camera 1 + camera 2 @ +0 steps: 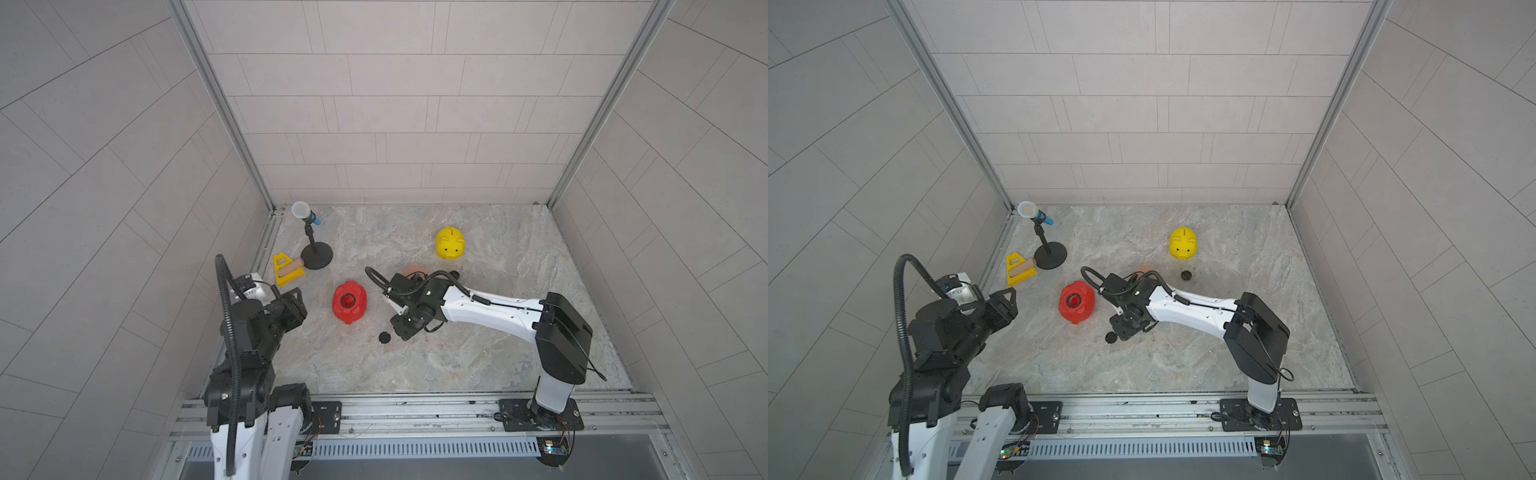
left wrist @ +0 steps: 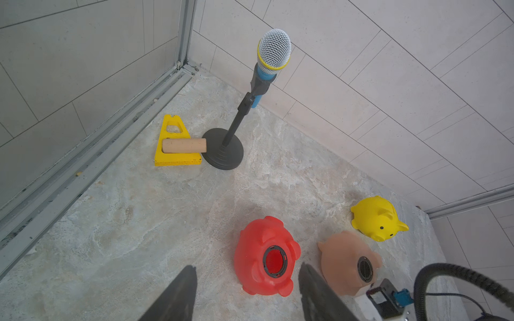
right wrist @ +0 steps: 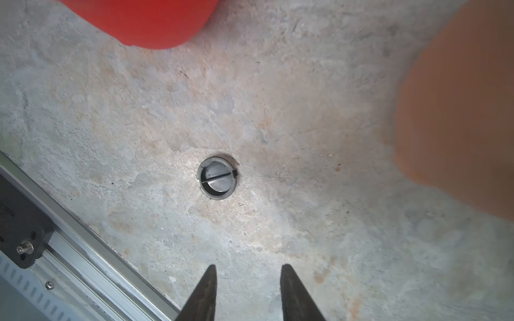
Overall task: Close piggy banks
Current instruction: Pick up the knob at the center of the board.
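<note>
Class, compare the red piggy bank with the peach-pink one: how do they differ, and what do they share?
Colour: the red piggy bank is bright red, the peach-pink piggy bank pale peach. Belly hole: the red one's is open, showing its red inside; the peach-pink one's looks filled by a dark plug. Shared: both are rounded plastic pigs lying off their feet, bellies exposed.

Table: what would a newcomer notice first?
The red piggy bank lies belly-up in the middle of the table, its round hole open. A loose black plug sits nearer the robot, with the open right gripper close by. The yellow piggy bank stands upright toward the far right.
</note>
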